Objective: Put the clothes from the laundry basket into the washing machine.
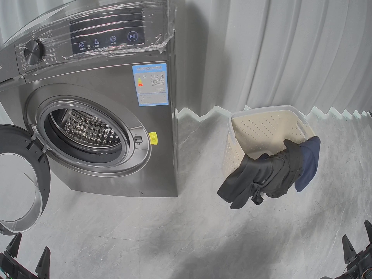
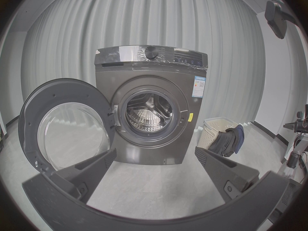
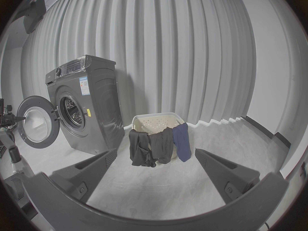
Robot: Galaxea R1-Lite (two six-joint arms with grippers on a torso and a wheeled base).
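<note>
A grey front-loading washing machine [image 1: 97, 97] stands at the left with its round door [image 1: 19, 179] swung open and the steel drum [image 1: 91, 130] exposed. To its right a cream laundry basket [image 1: 267, 128] sits on the floor. A black garment [image 1: 263, 175] and a dark blue garment [image 1: 310, 159] hang over the basket's front rim. My left gripper [image 1: 29, 252] is open low at the left, near the door. My right gripper [image 1: 358, 241] is open low at the right, well short of the basket. In the left wrist view the left gripper [image 2: 155, 158] faces the drum [image 2: 149, 116]. In the right wrist view the right gripper [image 3: 155, 159] faces the basket [image 3: 157, 122].
White pleated curtains [image 1: 279, 43] hang behind the machine and basket. The grey marbled floor [image 1: 186, 229] lies open between machine, basket and grippers. A dark skirting board and wall [image 3: 266, 132] lie to the right of the basket.
</note>
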